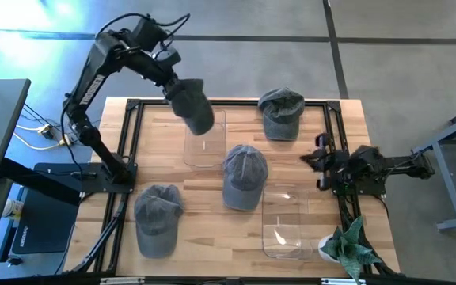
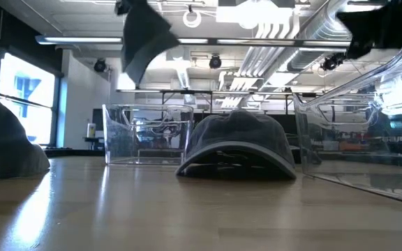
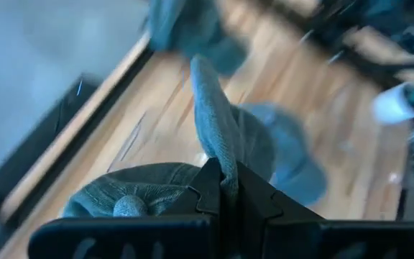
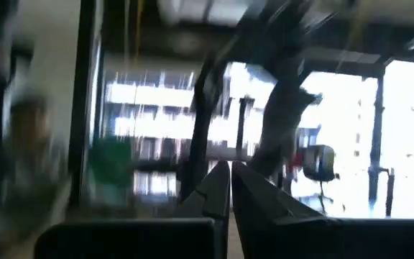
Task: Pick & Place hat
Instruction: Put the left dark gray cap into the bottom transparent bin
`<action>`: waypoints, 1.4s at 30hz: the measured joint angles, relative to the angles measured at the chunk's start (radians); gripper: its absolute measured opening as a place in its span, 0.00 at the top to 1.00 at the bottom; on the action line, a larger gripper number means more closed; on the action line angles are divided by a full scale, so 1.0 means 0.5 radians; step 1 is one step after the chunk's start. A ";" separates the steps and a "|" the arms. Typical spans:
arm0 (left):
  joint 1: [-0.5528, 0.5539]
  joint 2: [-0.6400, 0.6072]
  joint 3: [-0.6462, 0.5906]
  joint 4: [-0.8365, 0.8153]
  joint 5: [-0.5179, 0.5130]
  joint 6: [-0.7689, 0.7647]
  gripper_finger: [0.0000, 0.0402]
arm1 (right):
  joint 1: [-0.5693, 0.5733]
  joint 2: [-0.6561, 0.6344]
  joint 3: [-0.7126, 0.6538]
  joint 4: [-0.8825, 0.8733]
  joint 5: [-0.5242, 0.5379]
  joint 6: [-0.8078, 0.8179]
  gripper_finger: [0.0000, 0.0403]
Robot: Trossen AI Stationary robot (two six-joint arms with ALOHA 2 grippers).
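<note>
Several grey caps show in the high view. My left gripper (image 1: 174, 85) is shut on one grey cap (image 1: 191, 107), lifted over the far clear bin (image 1: 204, 141); the low view shows this cap (image 2: 145, 36) high above that bin (image 2: 149, 136). Other caps rest brim and rim down on the table: one at the far right (image 1: 282, 112), one in the middle (image 1: 244, 176), one near the left (image 1: 158, 218). My right gripper (image 1: 321, 162) moves shut at the table's right edge, touching nothing. My left gripper pinches a thin ridge of the cap's cloth (image 3: 223, 167) between its two fingers, beside the rounded crown (image 3: 139, 191); whether it is the brim or a fold, I cannot tell. The cap is lifted clear and hangs below the gripper, above the far clear bin.
A second clear bin (image 1: 283, 223) stands at the near right, next to a small potted plant (image 1: 347, 247). A black frame (image 1: 133, 107) runs along the table's edges. Bare wood lies between the near-left cap and the middle cap.
</note>
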 joint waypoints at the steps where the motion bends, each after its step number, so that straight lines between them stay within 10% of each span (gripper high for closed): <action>1: -0.066 -0.003 0.029 0.074 -0.003 -0.045 0.97 | 0.000 0.000 0.000 0.216 0.070 0.114 0.98; 8: -0.450 0.026 0.044 0.681 -0.006 -0.305 0.97 | -0.001 -0.001 0.096 0.853 0.527 0.342 1.00; 21: -0.872 0.441 0.047 1.105 -0.222 -0.264 0.97 | 0.000 0.800 1.364 -0.749 0.264 0.632 0.99; 32: -1.054 0.560 0.045 1.456 0.036 -0.134 0.97 | -0.163 1.714 2.710 -2.435 -0.048 0.579 0.63; 42: -1.107 0.565 0.042 1.529 0.027 -0.079 0.97 | -0.459 2.301 3.264 -2.725 -0.641 0.238 0.47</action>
